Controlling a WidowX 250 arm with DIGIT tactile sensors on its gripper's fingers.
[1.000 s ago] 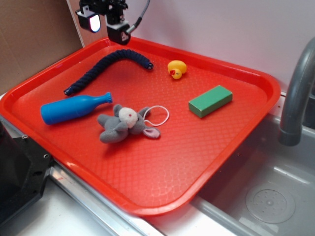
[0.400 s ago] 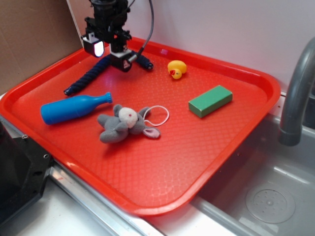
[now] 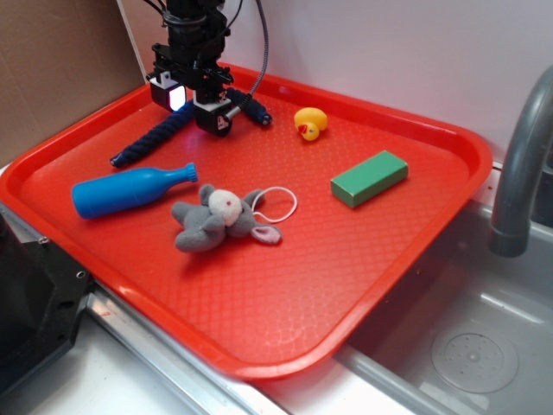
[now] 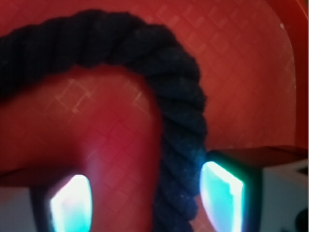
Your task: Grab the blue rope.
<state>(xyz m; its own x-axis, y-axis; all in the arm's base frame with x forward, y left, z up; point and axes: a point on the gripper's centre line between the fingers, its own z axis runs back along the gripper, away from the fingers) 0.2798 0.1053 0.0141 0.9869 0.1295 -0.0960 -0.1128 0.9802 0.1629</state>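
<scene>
The blue rope (image 3: 145,142) is a dark navy braided rope lying curved at the back left of the red tray (image 3: 363,268). My gripper (image 3: 198,107) stands low over the rope's middle and hides that part; the rope's right end (image 3: 256,112) shows past it. In the wrist view the blue rope (image 4: 179,121) arcs across the top and runs down between my fingers, close to the right finger (image 4: 222,193) and apart from the left finger (image 4: 72,203). The gripper (image 4: 146,195) is open, with a wide gap on the rope's left side.
On the tray lie a bright blue plastic bottle (image 3: 130,190), a grey plush mouse (image 3: 218,220), a yellow duck (image 3: 310,121) and a green block (image 3: 369,177). A grey faucet (image 3: 521,164) and sink (image 3: 471,350) are at right, cardboard (image 3: 52,78) at back left.
The gripper has come down from above the tray's back rim and now straddles the middle of the blue rope. The rope and the other objects have not moved.
</scene>
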